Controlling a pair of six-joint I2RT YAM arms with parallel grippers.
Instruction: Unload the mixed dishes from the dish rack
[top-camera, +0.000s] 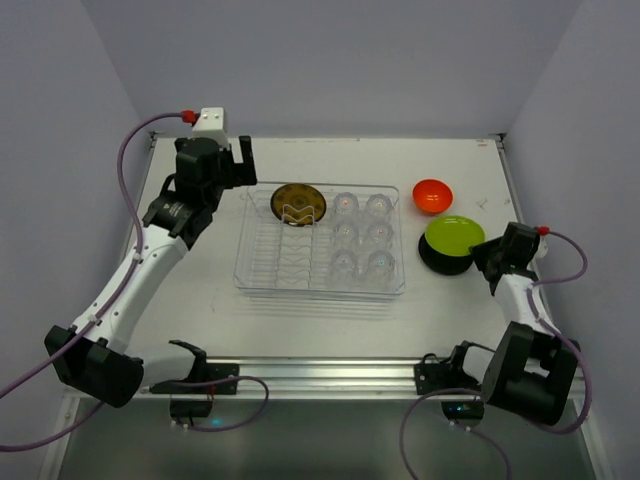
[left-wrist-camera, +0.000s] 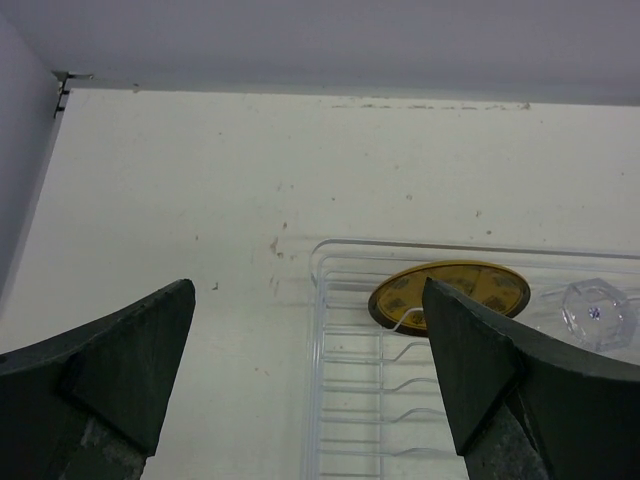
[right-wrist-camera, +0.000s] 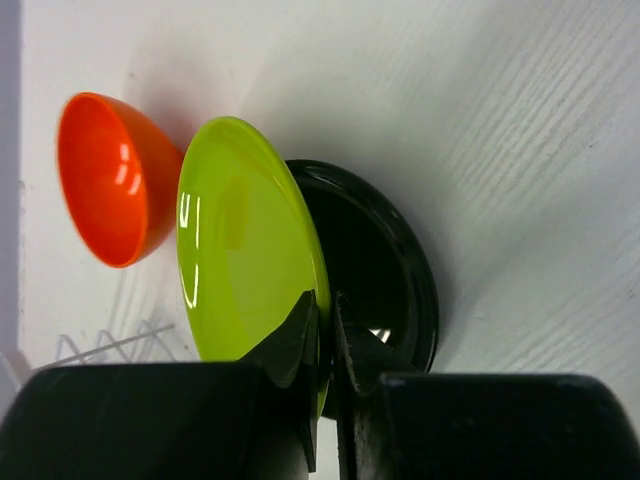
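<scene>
A dish rack (top-camera: 250, 280) sits mid-table (top-camera: 200, 300), with a plate (top-camera: 298, 204) lying in its far-left corner and six cups (top-camera: 346, 233) standing two by three in its right half. Right of the rack, a bowl (top-camera: 432, 196) sits behind two stacked plates, the upper plate (top-camera: 454, 235) tilted over the lower plate (top-camera: 440, 262). The right gripper (right-wrist-camera: 322, 310) pinches the upper plate's near-right rim. The left gripper (left-wrist-camera: 308, 290) hangs spread beside the rack's far-left corner.

Bare white surface (top-camera: 300, 325) lies open near and left of the large clear plastic dish rack (top-camera: 258, 272). Inside, only its near-left ribbed slots are free. A small orange bowl (top-camera: 432, 195), a lime-green round plate (top-camera: 455, 235) and a black round plate (top-camera: 440, 265) block its right side.
</scene>
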